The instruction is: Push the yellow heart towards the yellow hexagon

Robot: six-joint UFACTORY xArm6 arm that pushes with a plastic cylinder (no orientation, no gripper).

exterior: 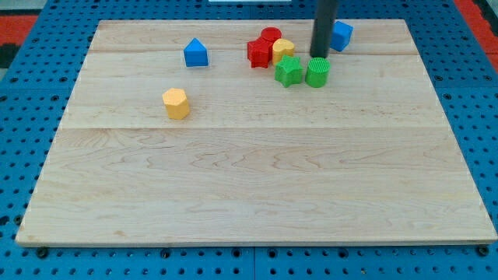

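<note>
The yellow heart lies near the view's top centre, wedged between a red star, a red cylinder and a green star. The yellow hexagon sits alone at the view's left of centre, well down and left of the heart. My tip stands just right of the yellow heart, right above a green cylinder. The dark rod rises from there out of the view's top.
A blue cube sits right of the rod near the top edge. A blue triangular block lies at the top left, above the yellow hexagon. The wooden board rests on a blue perforated table.
</note>
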